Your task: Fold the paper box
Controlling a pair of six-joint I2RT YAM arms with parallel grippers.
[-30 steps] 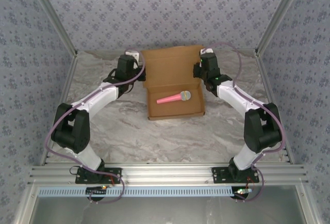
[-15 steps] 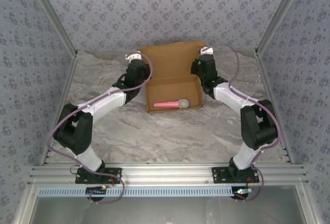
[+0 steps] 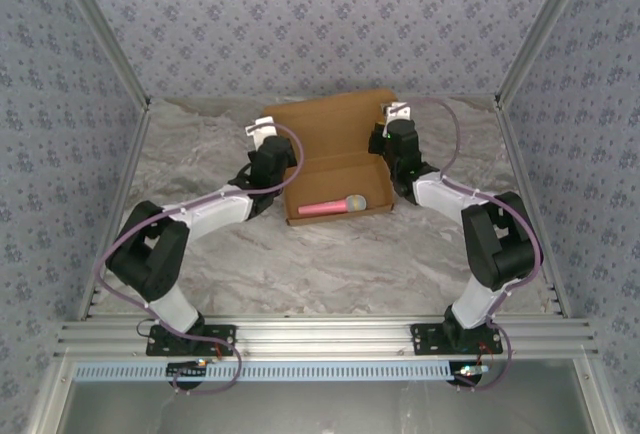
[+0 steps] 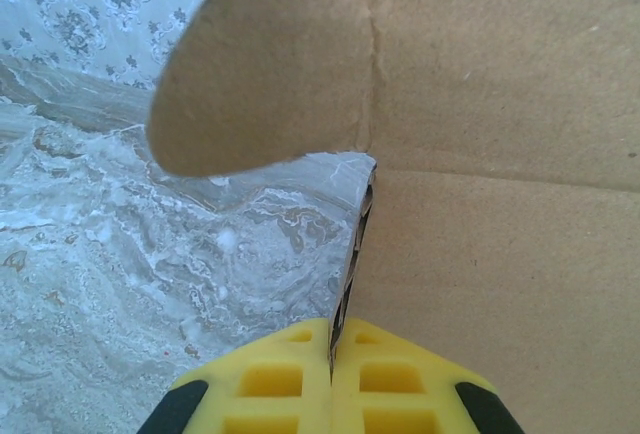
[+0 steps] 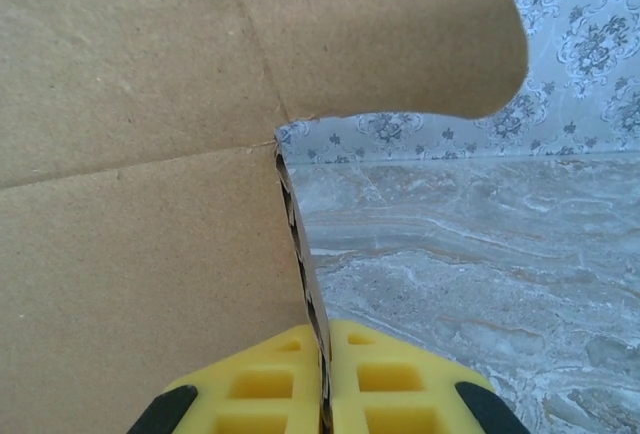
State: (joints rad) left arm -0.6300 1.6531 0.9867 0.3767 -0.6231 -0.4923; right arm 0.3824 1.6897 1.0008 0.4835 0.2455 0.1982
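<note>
At the far middle of the marbled surface, your box sits open, its lid tilted up behind the tray. Your left gripper pinches the box's left edge below a rounded flap, and your right gripper pinches the right edge likewise. A pink stick lies in the tray.

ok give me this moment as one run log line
paper box: lid raised, not closed | left gripper: shut on lid's left edge | right gripper: shut on lid's right edge | pink stick: lying inside box
</note>
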